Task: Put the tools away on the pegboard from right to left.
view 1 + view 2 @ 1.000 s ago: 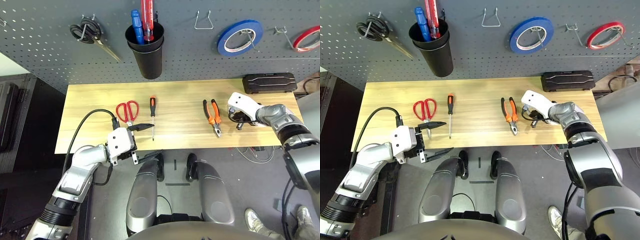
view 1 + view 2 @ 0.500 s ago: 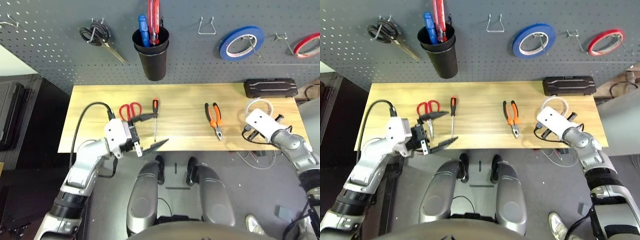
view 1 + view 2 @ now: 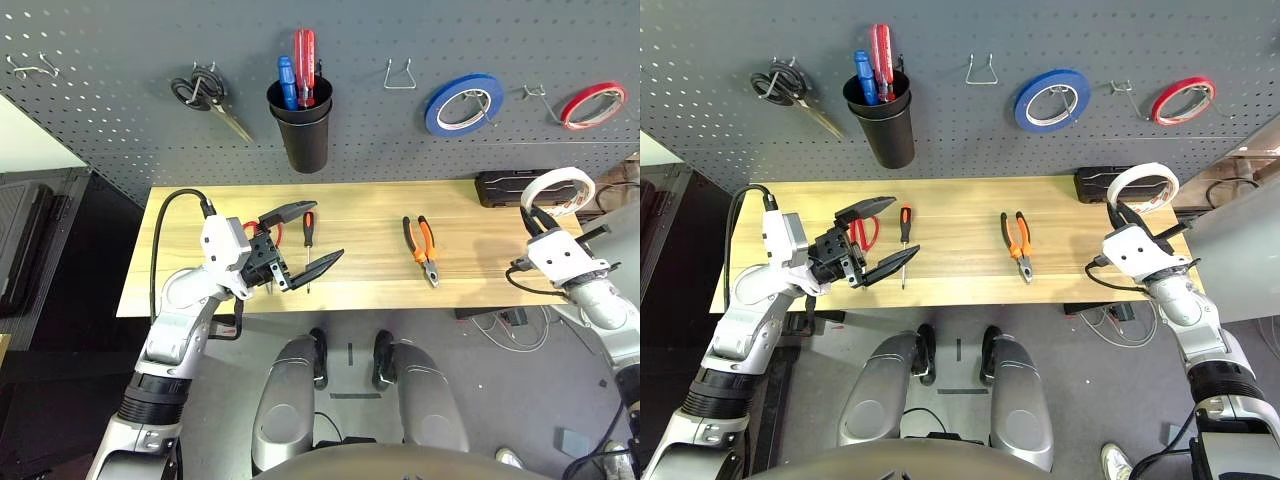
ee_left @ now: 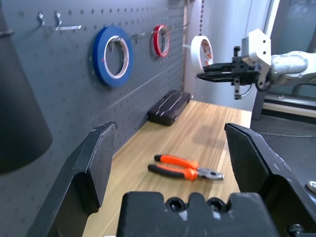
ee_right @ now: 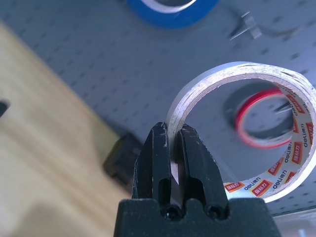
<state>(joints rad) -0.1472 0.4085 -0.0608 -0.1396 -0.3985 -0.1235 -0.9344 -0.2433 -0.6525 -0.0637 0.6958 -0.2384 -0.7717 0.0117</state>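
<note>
At the right edge of the head camera's frame, the right gripper (image 3: 537,216) holds the white tape roll (image 3: 557,187) aloft beyond the desk (image 3: 370,290), its fingers pinched shut on the roll's lower wall. The pegboard (image 3: 100,110) spans the top of the frame, with the blue tape roll (image 3: 461,103) and red tape roll (image 3: 591,105) already hung upper right and an empty hook (image 3: 532,91) between them. On the desk lie the pliers (image 3: 421,244) at centre right, the screwdriver (image 3: 306,246) at centre and the red-handled scissors (image 3: 262,232), partly hidden behind the left gripper (image 3: 304,240), whose fingers are spread wide and hold nothing. The black-handled scissors (image 3: 208,95) and black cup (image 3: 301,130) hang upper left; a black case (image 3: 502,187) sits at the desk's far right.

In the left wrist view, the wide-open fingers (image 4: 96,165) frame the pliers lying below centre, with the roll carried in the upper right.

In the right wrist view, the two fingers (image 5: 154,163) clamp the roll's thin wall at lower centre, one inside the ring, one outside. The roll looks light and fairly stiff, though its smooth face could let it swing in so narrow a pinch; this wall grip seems sound, as it leaves the hole free to slip over a hook.
</note>
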